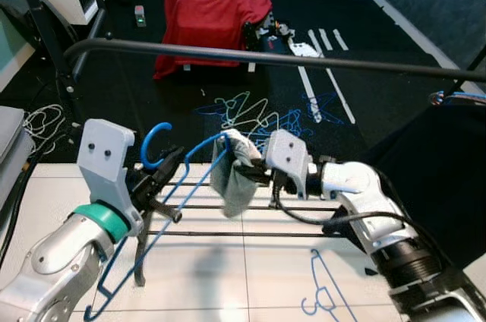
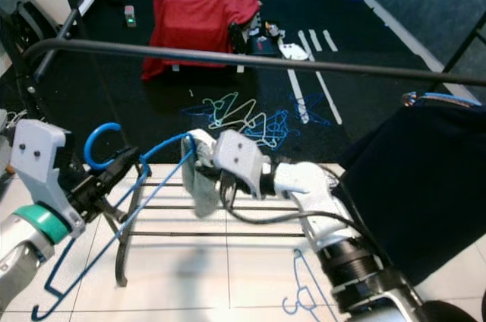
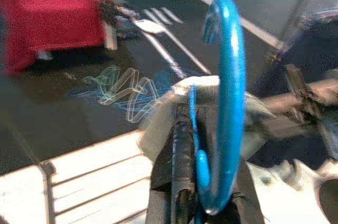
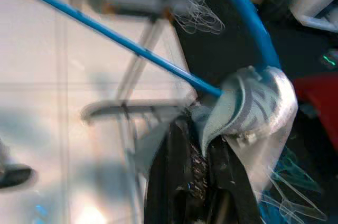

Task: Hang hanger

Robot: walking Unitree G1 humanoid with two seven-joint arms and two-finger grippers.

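While the left gripper [image 1: 163, 166] is clamping its jaws on the blue hanger [image 1: 171, 200] just below the hook, the right gripper [image 1: 254, 164] is pinching its closed jaws on the grey-white garment [image 1: 235, 178] draped over the hanger's shoulder, so the step in hand looks like dressing or steadying the cloth on the hanger before it goes up. In the head views the hanger is sitting at about 7 o'clock, its hook [image 1: 154, 143] curling upward and its frame trailing down toward the white tiled floor [image 1: 250, 276]. The next move, as I judge it, is calling for the right jaws to let the cloth go and the left arm to be lifting the hook up and over the black rail [image 1: 250, 56], which is crossing the view from 10 o'clock to 3 o'clock above both grippers. Open room is lying between hook and rail, but a dark garment [image 2: 425, 185] is lying below the rail at 3 o'clock, so the free stretch is toward the middle and 10 o'clock. A low black rack [image 1: 228, 216] is standing just under the grippers, and the hanger's lower bar is passing close to it. Loose hangers [image 1: 258, 113] are lying on the dark carpet [image 1: 129, 86] at 12 o'clock, and another [image 1: 326, 292] on the tiles at 5 o'clock, both well below any lifting path.
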